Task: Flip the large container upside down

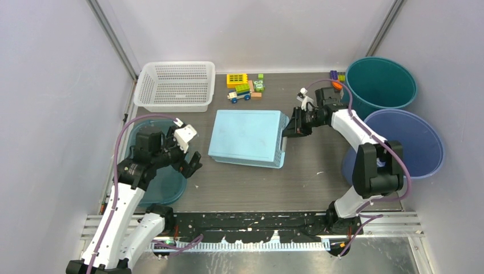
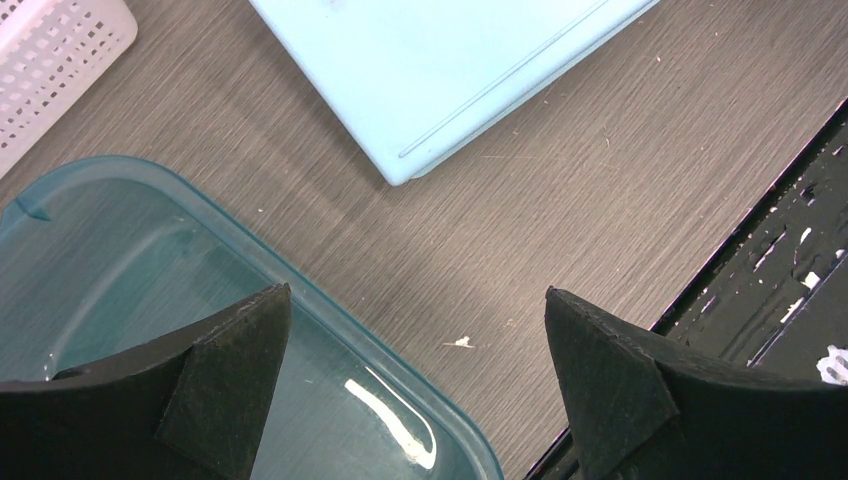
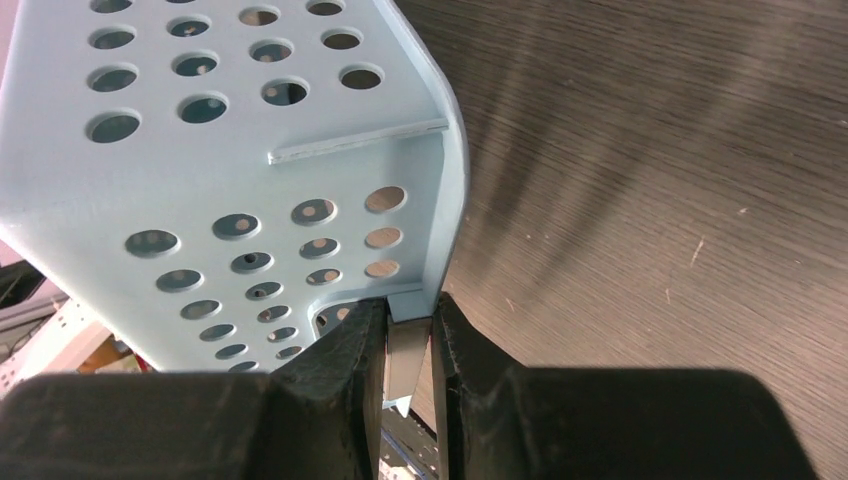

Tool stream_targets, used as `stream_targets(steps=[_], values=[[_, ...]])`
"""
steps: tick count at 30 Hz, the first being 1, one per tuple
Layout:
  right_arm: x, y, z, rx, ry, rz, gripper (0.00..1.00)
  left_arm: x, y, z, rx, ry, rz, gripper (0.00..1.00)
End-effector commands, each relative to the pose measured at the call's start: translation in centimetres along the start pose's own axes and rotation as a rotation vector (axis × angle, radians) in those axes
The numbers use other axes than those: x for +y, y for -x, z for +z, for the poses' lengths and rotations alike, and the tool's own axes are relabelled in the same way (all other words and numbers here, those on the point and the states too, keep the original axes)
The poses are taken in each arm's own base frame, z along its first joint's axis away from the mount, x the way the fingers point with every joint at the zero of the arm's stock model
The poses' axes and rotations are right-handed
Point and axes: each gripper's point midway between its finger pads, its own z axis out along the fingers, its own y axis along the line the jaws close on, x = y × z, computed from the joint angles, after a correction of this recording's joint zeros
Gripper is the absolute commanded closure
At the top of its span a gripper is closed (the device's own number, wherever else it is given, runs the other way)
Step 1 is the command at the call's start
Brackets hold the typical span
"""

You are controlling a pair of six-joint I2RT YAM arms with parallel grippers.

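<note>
Light-blue perforated container lies mid-table with its flat base facing up, so it looks already inverted or nearly so. The right gripper is clenched on a thin strip of its rim at the right-hand end. That narrow, one-sided pinch is the risk: the rim could slip free, or a pull could skid the container toward the toy blocks and white basket. The left gripper hangs spread wide and empty over the teal tub, lending no support.
</note>
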Motion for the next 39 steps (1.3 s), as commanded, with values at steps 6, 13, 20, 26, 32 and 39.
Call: stream_targets(steps=[6,13,20,26,32,39], values=[[-3.3,1.4,0.9,-0.003,-0.157,0.044,0.97,0.1,0.5,0.1,-0.029,-0.004,0.006,0.0],[-4.9,1.9,2.0,0.016,-0.192,0.072,0.97,0.1,0.6,0.1,-0.033,-0.001,0.008,0.0],[-5.9,2.0,2.8,0.025,-0.209,0.091,0.97,0.1,0.6,0.1,-0.033,0.0,0.009,0.0],[-7.0,2.0,3.5,0.031,-0.236,0.104,0.96,0.2,0.7,0.1,-0.036,0.003,0.008,0.0],[-7.9,1.6,4.1,0.049,-0.256,0.123,0.89,0.2,0.7,0.0,-0.037,0.007,0.008,0.0],[-8.2,1.7,3.9,0.042,-0.273,0.116,0.87,0.3,0.7,0.0,-0.042,0.016,0.012,0.0]])
